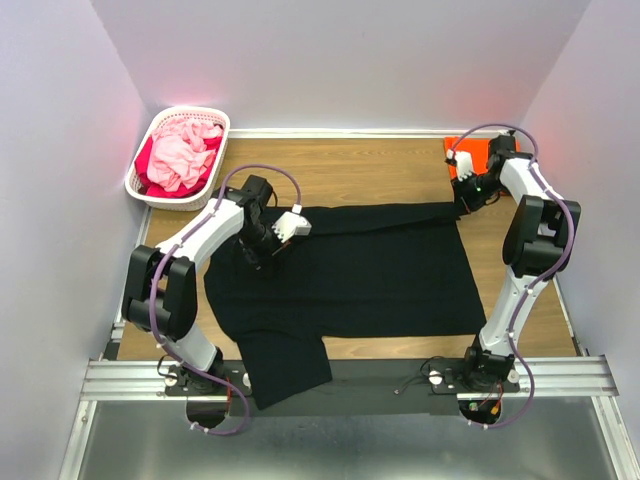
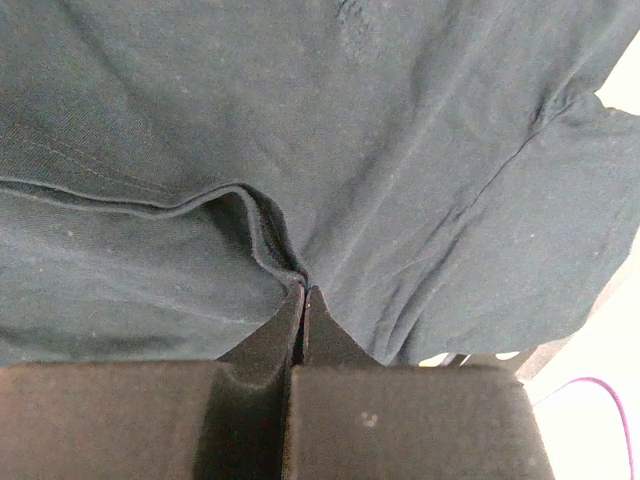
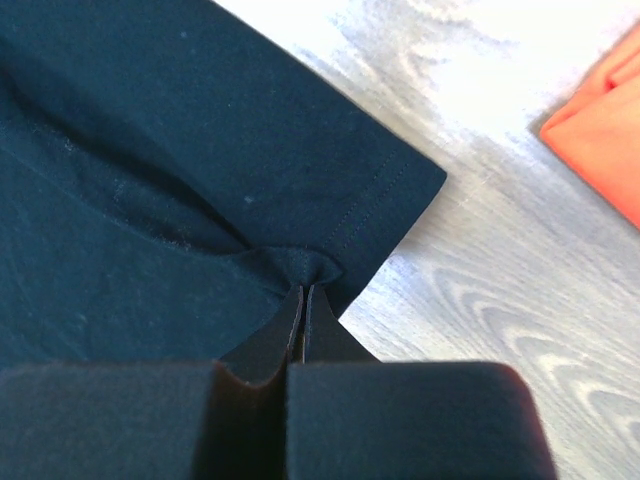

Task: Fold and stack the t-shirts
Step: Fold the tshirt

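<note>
**Both of our grippers are pinched tight on the large black soft-cloth t-shirt [image 1: 350, 270] spread over the wooden table [image 1: 380, 165].**

Our left gripper [image 2: 303, 290] is clamped on a raised ridge of doubled cloth towards the shirt's left side. Our right gripper [image 3: 305, 290] nips a bunched bit just inside a stitched hem corner at the far right, near the bright orange cloth t-shirt [image 1: 470, 152] lying in the far right corner. The black shirt lies mostly flat mid-table, with one part draping over the near edge. We judge it light, limp and hardly fragile. It should sag between the two pinch points, and thin cloth may slide from a shallow nip. The stitched hems and corners look like the surest holds.
</note>
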Controlling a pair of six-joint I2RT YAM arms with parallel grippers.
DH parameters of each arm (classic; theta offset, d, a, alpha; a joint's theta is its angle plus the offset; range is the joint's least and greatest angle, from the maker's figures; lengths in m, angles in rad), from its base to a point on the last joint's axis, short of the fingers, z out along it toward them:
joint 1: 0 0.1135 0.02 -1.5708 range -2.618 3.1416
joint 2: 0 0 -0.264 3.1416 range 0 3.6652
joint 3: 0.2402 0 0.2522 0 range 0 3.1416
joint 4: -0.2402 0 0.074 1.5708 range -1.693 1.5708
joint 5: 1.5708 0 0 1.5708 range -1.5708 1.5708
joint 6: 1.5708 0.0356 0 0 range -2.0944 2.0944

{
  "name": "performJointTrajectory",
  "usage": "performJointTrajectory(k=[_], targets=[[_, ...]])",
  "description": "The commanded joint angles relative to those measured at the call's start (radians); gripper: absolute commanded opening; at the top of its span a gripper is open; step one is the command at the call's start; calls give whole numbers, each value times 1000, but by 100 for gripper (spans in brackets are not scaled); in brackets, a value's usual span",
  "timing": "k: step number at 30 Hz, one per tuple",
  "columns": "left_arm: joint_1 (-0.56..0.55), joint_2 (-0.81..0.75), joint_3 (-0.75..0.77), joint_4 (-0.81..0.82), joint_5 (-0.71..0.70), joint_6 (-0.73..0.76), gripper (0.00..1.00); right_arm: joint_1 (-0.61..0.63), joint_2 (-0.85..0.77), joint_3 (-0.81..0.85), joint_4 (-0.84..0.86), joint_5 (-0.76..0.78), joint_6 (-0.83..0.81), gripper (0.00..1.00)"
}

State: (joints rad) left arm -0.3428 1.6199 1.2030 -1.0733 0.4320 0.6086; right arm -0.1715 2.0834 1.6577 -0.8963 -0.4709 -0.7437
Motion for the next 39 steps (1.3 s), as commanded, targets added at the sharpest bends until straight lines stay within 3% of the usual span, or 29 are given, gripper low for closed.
performJointTrajectory(k=[1, 13, 24, 39], targets=[[-2, 6, -17, 9, -27, 34, 0, -10, 17, -21, -15, 21, -23, 0], [-2, -17, -40, 30, -70, 54, 0, -10, 27, -39, -13, 35, -29, 1], [28, -41, 231, -50, -58, 26, 0, -11, 9, 77, -20, 5, 32, 0], [44, -112, 231, -51, -47, 36, 0, -19, 9, 57, -30, 9, 15, 1]])
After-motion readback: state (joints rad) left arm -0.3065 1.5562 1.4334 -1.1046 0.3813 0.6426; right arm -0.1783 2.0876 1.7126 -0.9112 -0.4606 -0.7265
